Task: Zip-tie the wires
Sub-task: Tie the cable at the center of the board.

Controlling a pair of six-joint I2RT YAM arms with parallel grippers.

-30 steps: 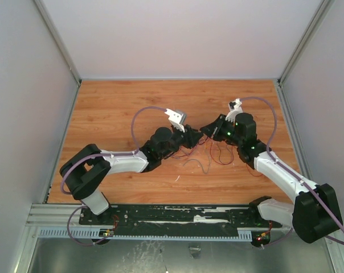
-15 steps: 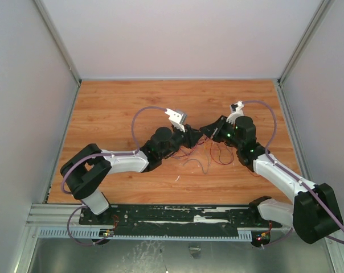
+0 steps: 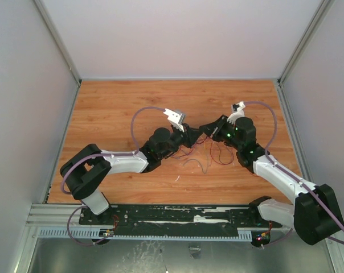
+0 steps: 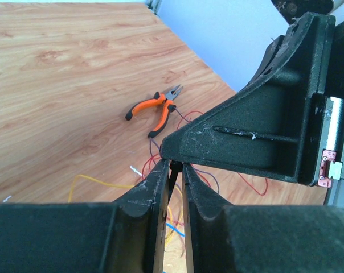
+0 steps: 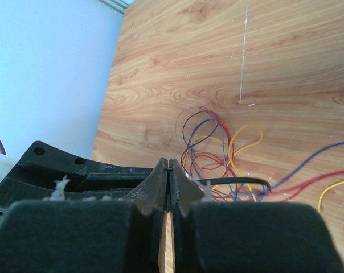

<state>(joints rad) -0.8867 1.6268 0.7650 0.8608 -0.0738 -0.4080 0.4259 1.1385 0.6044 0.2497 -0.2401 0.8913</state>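
The wires (image 3: 216, 152) lie in a loose tangle of red, purple, yellow and blue strands on the wooden table, just in front of both grippers. My left gripper (image 3: 193, 137) and right gripper (image 3: 208, 131) meet tip to tip above them. In the left wrist view my left gripper (image 4: 173, 166) is shut on the black zip tie (image 4: 174, 173), with the right gripper's body right in front. In the right wrist view my right gripper (image 5: 168, 164) is shut on the zip tie, whose strip (image 5: 234, 181) curves in a loop over the wires (image 5: 217, 142).
Orange-handled pliers (image 4: 158, 108) lie on the table beyond the grippers. Small white scraps (image 3: 176, 178) lie nearer the arm bases. Grey walls enclose the table (image 3: 115, 102) on the left, back and right.
The right wrist has shifted slightly. Both grippers stay together at the same spot over the wires.
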